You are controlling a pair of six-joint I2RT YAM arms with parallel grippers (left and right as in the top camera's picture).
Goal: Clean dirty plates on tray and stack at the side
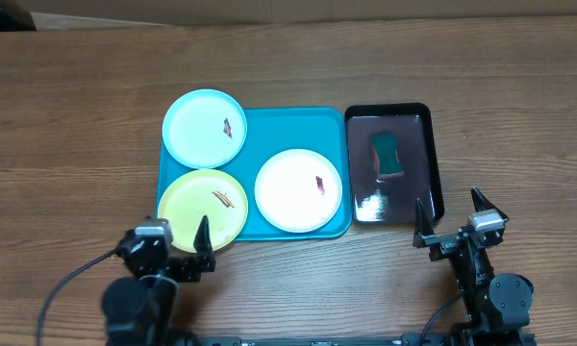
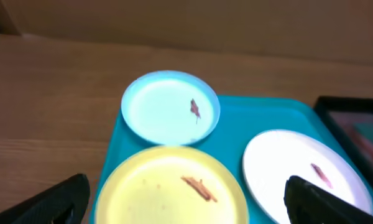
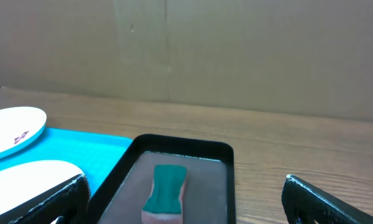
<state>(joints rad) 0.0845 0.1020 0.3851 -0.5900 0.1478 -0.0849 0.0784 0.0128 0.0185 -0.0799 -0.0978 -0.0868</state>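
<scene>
The plates [image 1: 298,189] are set on the tray [image 1: 293,130]: the blue plate [image 1: 205,128] at the far left corner and the yellow-green plate [image 1: 204,208] at the near left, both overhanging the rim, and the white plate [image 1: 290,197] at the near right, each marked by a small brown smear. A sponge [image 1: 388,156] is laid in the black tray [image 1: 434,163] just beside the tray's right edge. The left gripper [image 1: 168,242] is held near the yellow-green plate and the right gripper [image 1: 449,219] by the black tray's near end, both with jaws spread wide and empty.

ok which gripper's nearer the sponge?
Right: right gripper is at the near end of the black tray holding the sponge; left gripper is farther off, at the yellow plate.
</scene>
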